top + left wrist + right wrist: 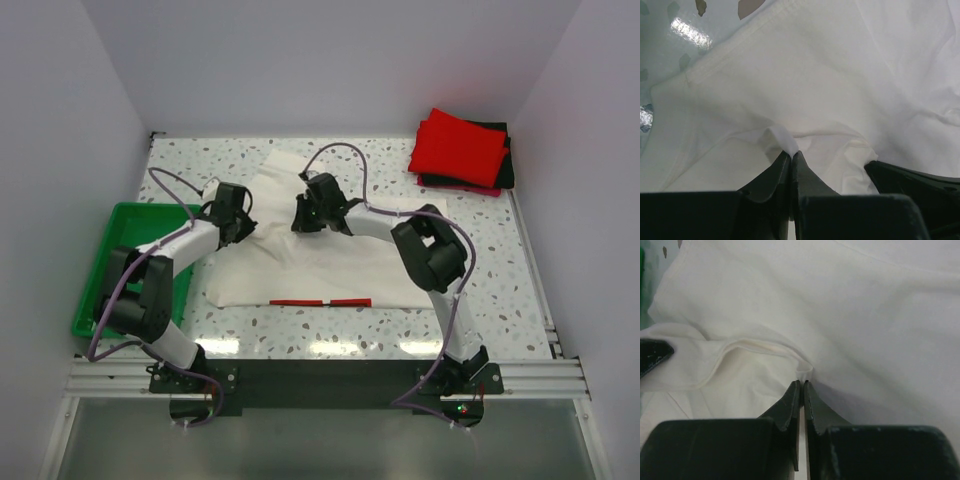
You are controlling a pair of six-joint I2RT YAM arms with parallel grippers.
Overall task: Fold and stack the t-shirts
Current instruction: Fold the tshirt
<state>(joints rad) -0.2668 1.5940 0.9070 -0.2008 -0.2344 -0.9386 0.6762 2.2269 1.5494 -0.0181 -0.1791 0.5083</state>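
The cream-white t-shirt (320, 262) lies spread in the middle of the table, its thin red edge stripe (320, 302) at the near hem. My left gripper (232, 215) is shut on a pinch of its cloth at the shirt's left side; the left wrist view shows the fold (782, 139) caught between the jaws (791, 154). My right gripper (305, 212) is shut on a fold of the same shirt (805, 371) near its middle, jaws closed (802, 384). A folded red t-shirt (458, 148) lies on a folded black one (503, 170) at the back right.
A green plastic tray (105, 262) stands at the left table edge, beside the left arm. The speckled tabletop (500, 280) shows around the shirt. White walls close in the back and both sides.
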